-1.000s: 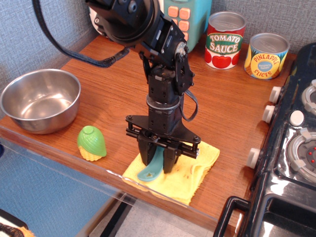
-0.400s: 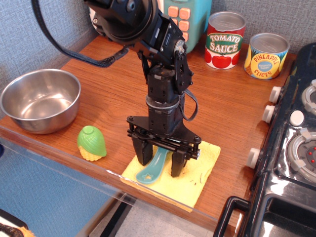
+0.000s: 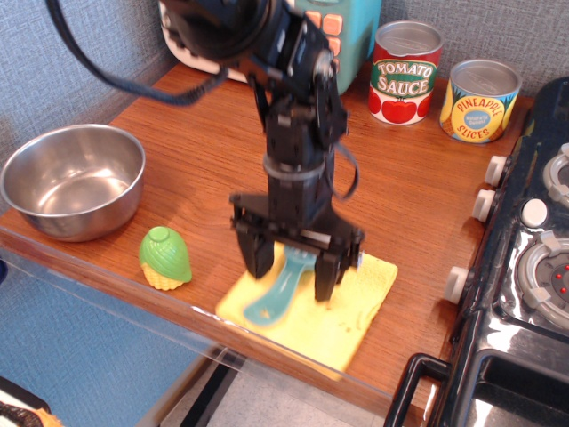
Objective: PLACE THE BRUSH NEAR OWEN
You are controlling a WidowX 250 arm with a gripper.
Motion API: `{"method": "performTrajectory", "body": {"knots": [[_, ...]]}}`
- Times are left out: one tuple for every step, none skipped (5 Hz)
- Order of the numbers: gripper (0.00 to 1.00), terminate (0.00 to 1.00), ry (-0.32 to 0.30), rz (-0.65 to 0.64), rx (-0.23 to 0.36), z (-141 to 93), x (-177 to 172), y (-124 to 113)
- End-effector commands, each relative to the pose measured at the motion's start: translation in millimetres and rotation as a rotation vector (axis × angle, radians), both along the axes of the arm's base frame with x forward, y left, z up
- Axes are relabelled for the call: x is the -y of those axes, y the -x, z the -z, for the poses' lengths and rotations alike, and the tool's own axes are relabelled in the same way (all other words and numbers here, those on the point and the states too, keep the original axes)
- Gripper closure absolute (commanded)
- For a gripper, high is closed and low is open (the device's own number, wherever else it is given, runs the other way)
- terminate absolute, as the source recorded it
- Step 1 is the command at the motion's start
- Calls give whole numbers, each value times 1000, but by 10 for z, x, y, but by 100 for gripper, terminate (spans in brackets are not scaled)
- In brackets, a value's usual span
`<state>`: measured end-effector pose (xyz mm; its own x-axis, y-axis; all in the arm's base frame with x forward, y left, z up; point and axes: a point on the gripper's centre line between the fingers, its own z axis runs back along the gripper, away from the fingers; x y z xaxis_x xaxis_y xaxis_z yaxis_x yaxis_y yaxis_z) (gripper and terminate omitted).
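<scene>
Poised over the front edge of the wooden counter (image 3: 196,169): the black gripper (image 3: 293,280), pointing straight down, fingers (image 3: 258,258) spread apart on either side of the brush (image 3: 277,289) without clamping it. Lying on the yellow cloth (image 3: 351,307) between those fingers, the brush's teal handle, its star-cutout end aimed toward the near-left corner of the cloth; bristle head partly hidden behind the gripper. Slightly blurred around the gripper and lower arm. At the back of the counter, well apart from the brush and mostly hidden by the arm, the teal toy microwave, Owen (image 3: 351,36), with only its salmon-orange buttons and part of one side showing. Just right of it, against the grey wall, a tomato sauce can (image 3: 405,71) and a pineapple slices can (image 3: 480,100). On the left of the counter, a steel bowl (image 3: 71,181); near its right, close to the front edge, a green and yellow toy corn (image 3: 164,258). Along the right side, a black toy stove (image 3: 524,294) with white knobs.
</scene>
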<state>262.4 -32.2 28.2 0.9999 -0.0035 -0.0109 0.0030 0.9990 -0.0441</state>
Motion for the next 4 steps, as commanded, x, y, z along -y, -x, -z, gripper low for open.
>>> {"method": "performTrajectory", "body": {"knots": [[0,0,-8,-28,62,-155,-123,-176],[0,0,-11,-33,53,-126,-152,-195],[0,0,-17,-29,39,-73,-155,-181],[0,0,-23,-20,30,-30,-126,-165]]}}
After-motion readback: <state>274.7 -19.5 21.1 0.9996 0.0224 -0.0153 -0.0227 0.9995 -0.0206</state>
